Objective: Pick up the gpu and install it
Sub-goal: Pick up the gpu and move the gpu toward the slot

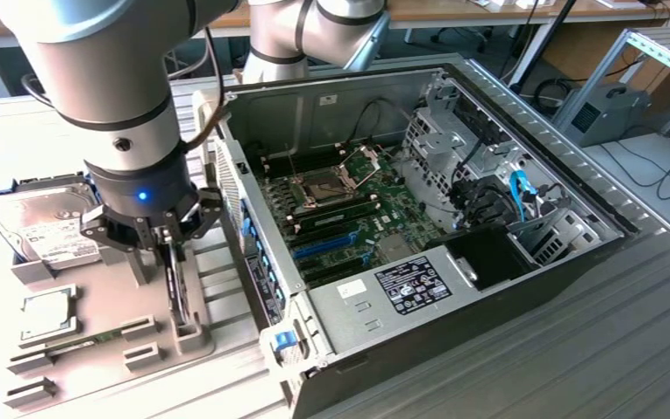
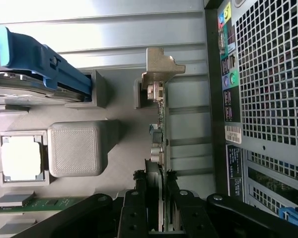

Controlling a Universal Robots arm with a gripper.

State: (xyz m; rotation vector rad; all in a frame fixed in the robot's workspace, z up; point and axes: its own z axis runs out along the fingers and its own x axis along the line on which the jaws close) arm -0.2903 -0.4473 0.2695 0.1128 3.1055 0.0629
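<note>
Exterior view: gripper (image 1: 158,237) hung over grey fixture tray (image 1: 108,292), beside open computer case (image 1: 311,113) on exterior view's right. gpu (image 1: 174,292) stood on edge in tray slot. Wrist view: fingers (image 2: 139,198) narrow — pinching gpu on both faces.

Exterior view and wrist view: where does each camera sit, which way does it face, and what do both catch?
Exterior view: raised, off the arm, looking down into the open computer case and the tray; the arm and tool show at its left.
Wrist view: on the wrist, looking along the tool at the card standing on edge in the tray.
Both share: tool, card, tray, hard drive, computer case.
</note>
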